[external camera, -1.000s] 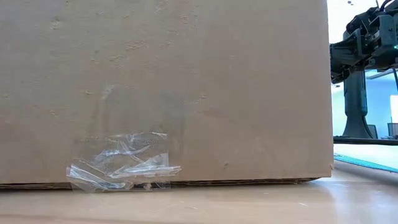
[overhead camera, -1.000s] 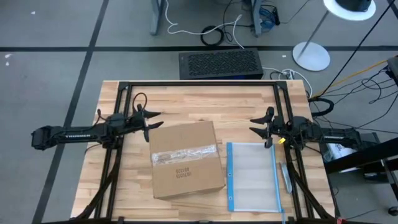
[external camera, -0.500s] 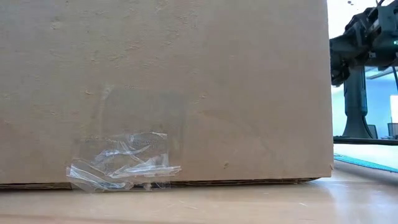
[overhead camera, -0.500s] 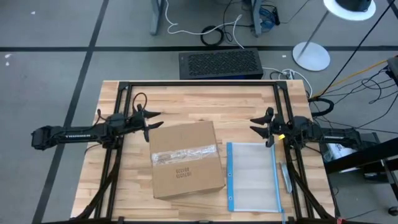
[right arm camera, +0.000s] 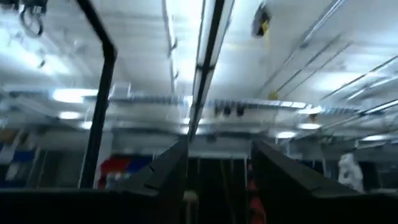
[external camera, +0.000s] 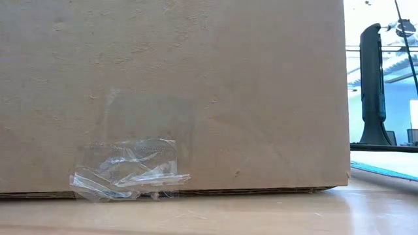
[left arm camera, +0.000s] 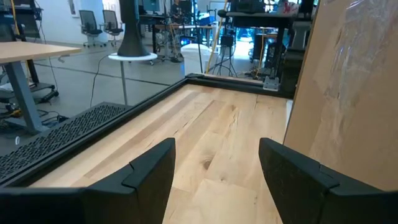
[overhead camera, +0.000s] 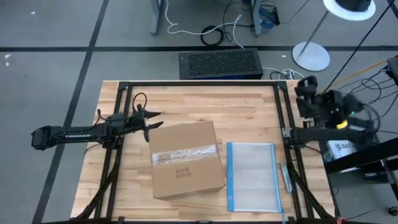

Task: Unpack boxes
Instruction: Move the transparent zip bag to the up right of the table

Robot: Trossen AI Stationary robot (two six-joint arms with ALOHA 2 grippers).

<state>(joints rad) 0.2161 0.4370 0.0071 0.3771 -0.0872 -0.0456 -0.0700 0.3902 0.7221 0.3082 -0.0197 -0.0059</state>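
On the wooden table (overhead camera: 186,102), taped cardboard box (overhead camera: 186,158) near centre, left gripper (overhead camera: 151,121) spread wide beside its corner, right gripper (overhead camera: 306,84) folded back off-table, seemingly parted, empty.

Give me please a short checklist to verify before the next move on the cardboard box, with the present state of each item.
1. Box flat on the table: ok.
2. Box closed, tape strip across its top: not ok for unpacking.
3. Left gripper open, empty, beside the box's corner: ok.
4. Right gripper ready near the box: not ok; it is raised past the table's right edge, and its wrist view shows the ceiling.
5. Clear pouch lies apart from the box, on its right: ok.
6. What the box holds: cannot tell.
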